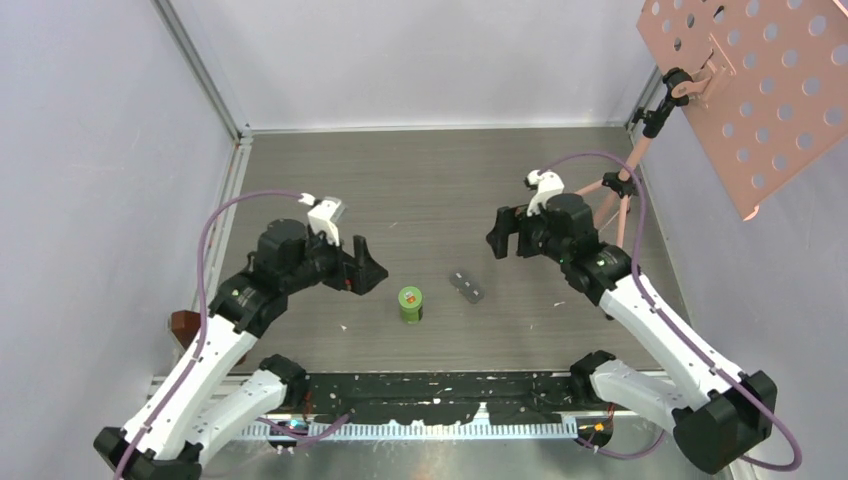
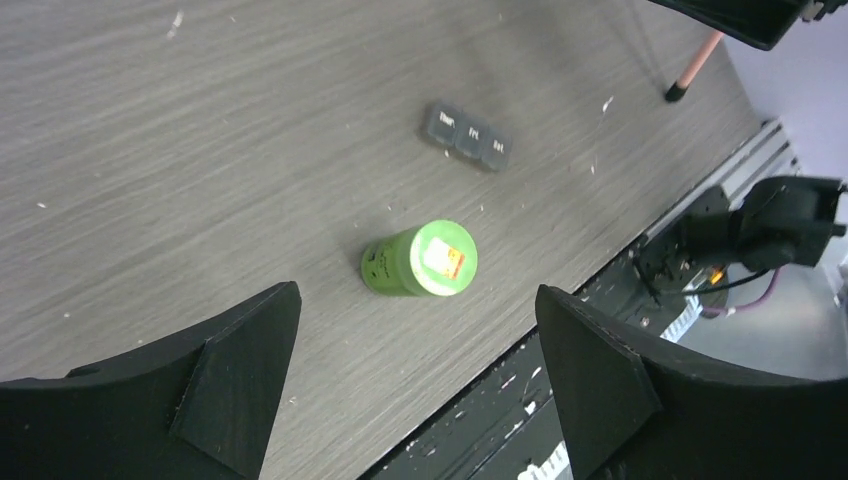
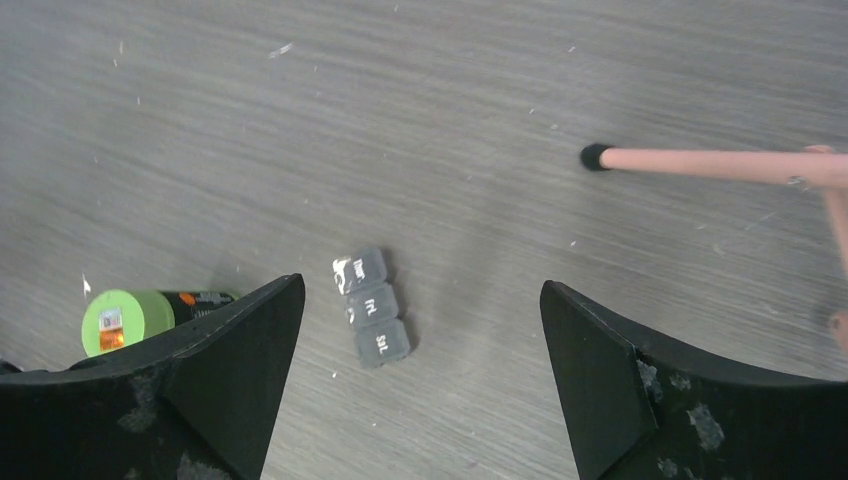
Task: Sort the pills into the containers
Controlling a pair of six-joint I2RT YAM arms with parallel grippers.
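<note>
The two arm bases [image 1: 440, 395] sat bolted along the near edge of the table [image 1: 420, 170], and just beyond them stood the green bottle [image 1: 411, 304], upright with its red-marked cap facing up, close to the near edge and roughly midway between the side edges. The dark-grey pill case [image 1: 467, 287] lay flat just beside it toward the right edge, apart from the bottle; the wrist views showed it as a strip of three lidded compartments, all lids down. No loose pills could be made out on the table. The left gripper [image 1: 365, 272] hung above the table left of the bottle, its fingers spread wide with nothing between them; the right gripper [image 1: 505, 238] hovered farther back and right of the case, likewise wide apart and empty. A pink stand's foot [image 3: 597, 156] rested on the wood toward the far right corner, under a perforated pink panel [image 1: 760, 90]. By the look of it, sorting had not begun and the containers needed opening first. A sound approach would have the left fingers straddle the bottle's body low and square so it stayed upright, while the right came down over the cap or steadied the case, keeping clear of the stand leg.
</note>
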